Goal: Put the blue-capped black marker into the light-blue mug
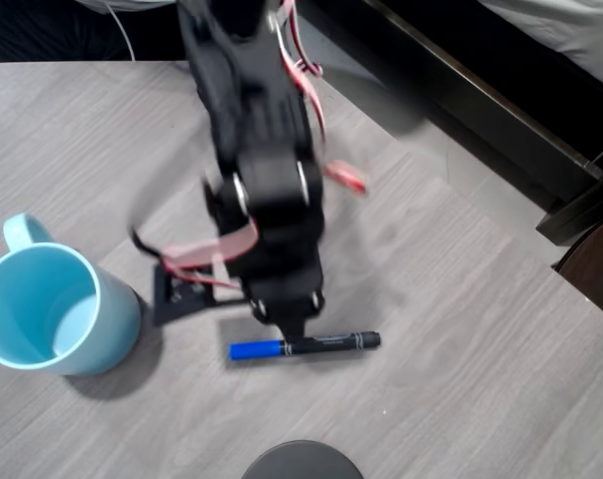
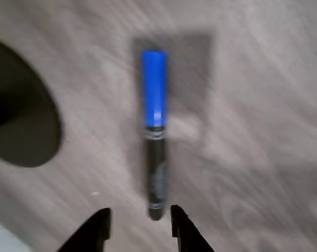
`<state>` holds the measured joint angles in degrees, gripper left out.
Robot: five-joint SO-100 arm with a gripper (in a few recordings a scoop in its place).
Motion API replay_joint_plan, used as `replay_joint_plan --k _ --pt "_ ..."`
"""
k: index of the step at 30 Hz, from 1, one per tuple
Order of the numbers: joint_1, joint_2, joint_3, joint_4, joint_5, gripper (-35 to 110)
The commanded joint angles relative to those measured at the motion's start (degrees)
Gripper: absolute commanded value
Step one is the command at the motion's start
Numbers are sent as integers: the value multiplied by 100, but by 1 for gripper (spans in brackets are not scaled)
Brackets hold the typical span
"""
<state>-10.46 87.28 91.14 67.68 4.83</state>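
Note:
The blue-capped black marker (image 1: 303, 345) lies flat on the grey wood-look table, cap pointing left in the overhead view. In the wrist view the marker (image 2: 155, 136) runs upright down the frame, blue cap at the top, black end just above my fingertips. My gripper (image 1: 290, 324) hangs right above the marker's middle, and its tips hide in the overhead view behind the black arm. In the wrist view my gripper (image 2: 139, 223) is open, and nothing sits between the fingers. The light-blue mug (image 1: 52, 309) stands upright at the left with its handle at the upper left, and it holds nothing.
A dark round object (image 1: 301, 461) sits at the table's front edge, and it appears as a dark oval (image 2: 19, 121) at the left of the wrist view. Dark furniture (image 1: 501, 120) borders the table's far right corner. Red-and-white cables (image 1: 306, 80) trail along the arm.

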Motion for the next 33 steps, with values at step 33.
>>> replay_joint_plan --k 33 --pt "-123 -1529 -343 -589 114 0"
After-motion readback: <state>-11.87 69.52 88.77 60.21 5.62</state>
